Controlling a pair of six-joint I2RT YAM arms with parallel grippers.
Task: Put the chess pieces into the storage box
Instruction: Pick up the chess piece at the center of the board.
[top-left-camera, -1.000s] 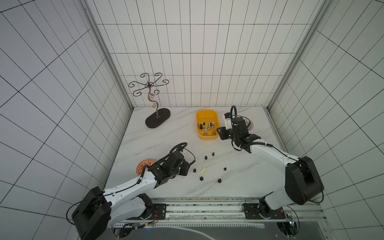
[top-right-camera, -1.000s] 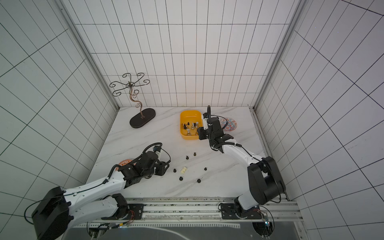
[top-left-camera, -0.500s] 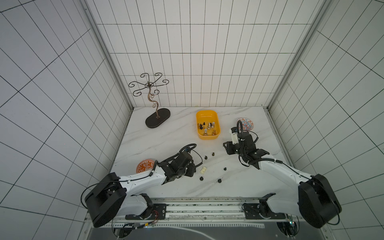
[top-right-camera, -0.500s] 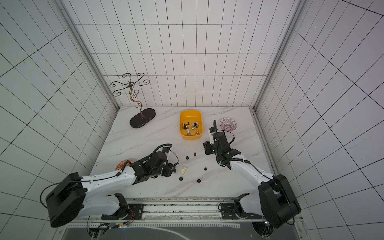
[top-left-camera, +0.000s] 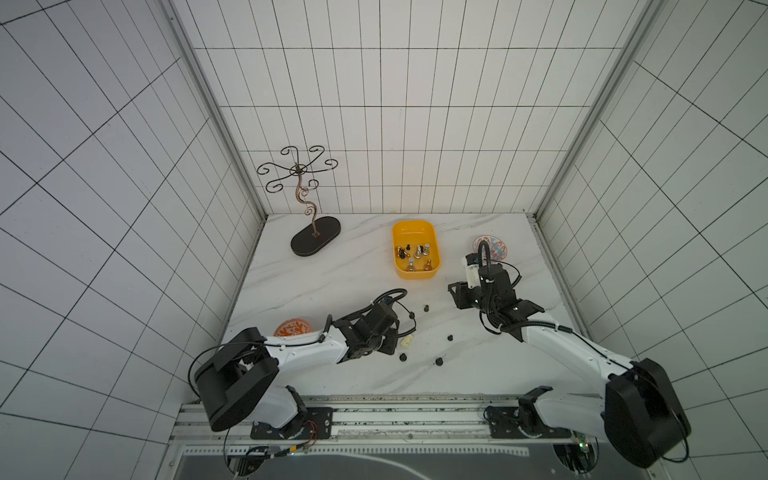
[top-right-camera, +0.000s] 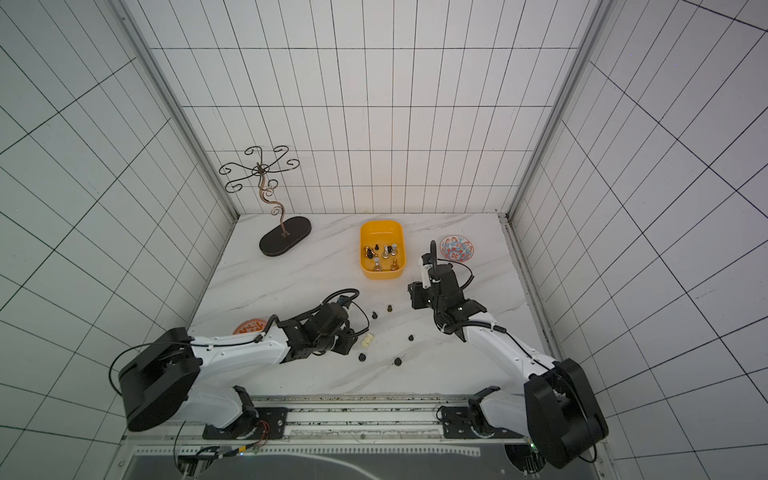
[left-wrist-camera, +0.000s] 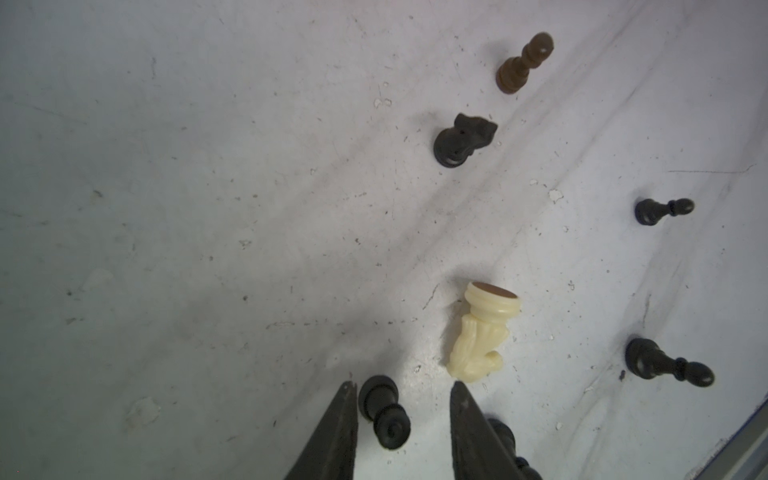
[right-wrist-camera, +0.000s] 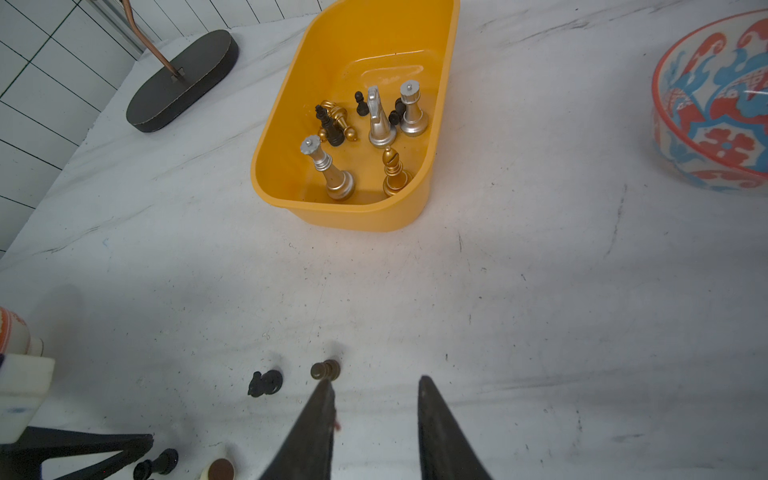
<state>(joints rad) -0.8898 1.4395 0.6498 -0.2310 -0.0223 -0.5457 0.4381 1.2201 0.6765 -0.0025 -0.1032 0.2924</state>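
The yellow-orange storage box (top-left-camera: 415, 274) (right-wrist-camera: 353, 216) stands at the back of the table and holds several silver, gold and black chess pieces (right-wrist-camera: 376, 120). Loose pieces lie nearer the front: a cream knight (top-left-camera: 406, 342) (left-wrist-camera: 482, 332) on its side, a brown pawn (top-right-camera: 390, 308) (right-wrist-camera: 325, 370), a black knight (left-wrist-camera: 463, 141) and black pawns (top-left-camera: 439, 361). My left gripper (left-wrist-camera: 403, 390) (top-left-camera: 390, 347) is low and open around a standing black pawn (left-wrist-camera: 382, 411), which rests against one finger with a gap to the other. My right gripper (right-wrist-camera: 376, 384) (top-left-camera: 455, 293) is open and empty, one fingertip just short of the brown pawn.
A dark metal jewellery stand (top-left-camera: 313, 241) stands at the back left. A red-and-blue patterned bowl (top-left-camera: 490, 247) (right-wrist-camera: 715, 104) sits right of the box, behind my right arm. An orange patterned dish (top-left-camera: 291, 328) lies beside my left arm.
My right arm has pulled back from the box and come down towards the loose pieces. My left arm has reached right, up to the cream knight, and its jaws have narrowed slightly.
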